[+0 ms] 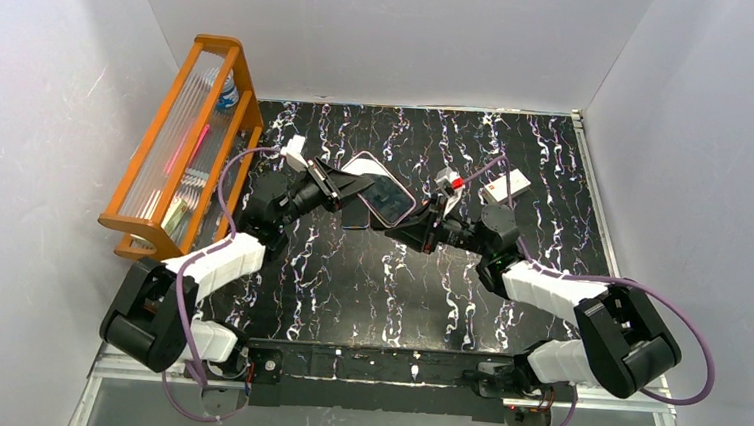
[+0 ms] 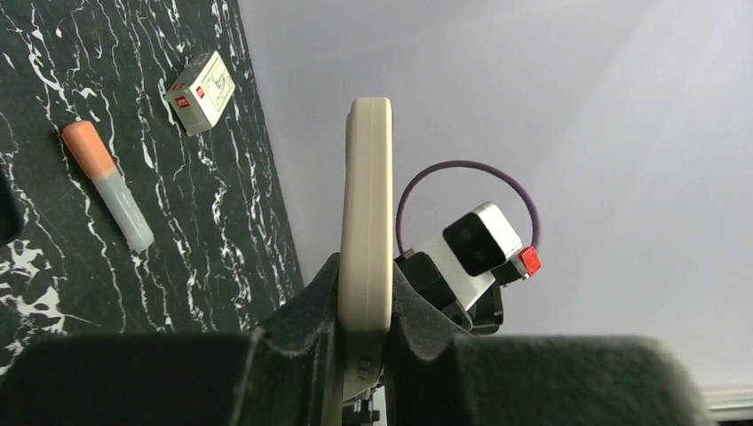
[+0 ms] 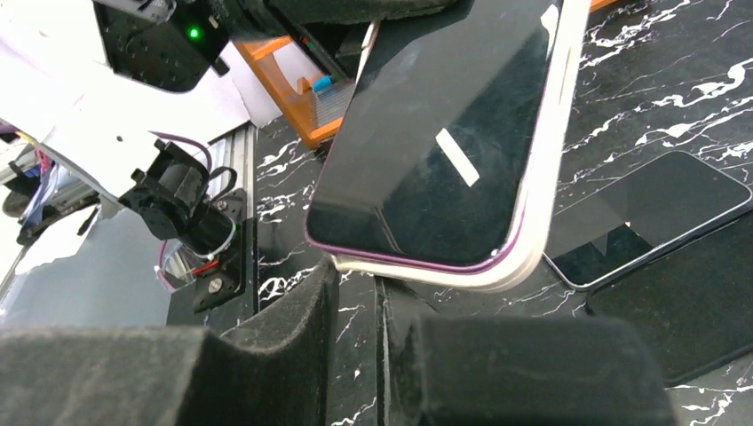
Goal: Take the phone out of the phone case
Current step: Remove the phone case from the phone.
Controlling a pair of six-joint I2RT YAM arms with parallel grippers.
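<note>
**Top external.** Phone case (image 1: 366, 158), pale-rimmed, with phone (image 1: 390, 200) still seated in it, raised over the middle of the black marbled table (image 1: 347, 291). Left gripper (image 1: 353, 186) is at its left side and right gripper (image 1: 415, 221) at its right. Orange rack (image 1: 172, 149) at the table's left edge; small white box (image 1: 507, 187) well to the right.

**Left wrist.** Case seen edge-on and upright, clamped between the left fingers (image 2: 306, 311). Orange-capped tube (image 2: 107, 182) lies on the table near the box.

**Right wrist.** Dark screen faces the camera, tilted, with a purple rim inside the cream case. The right jaws are drawn narrow, with only a slim gap. Their tips are at the case's lower edge; whether they pinch it cannot be told. A second phone (image 3: 648, 213) lies flat on the table beyond.
</note>
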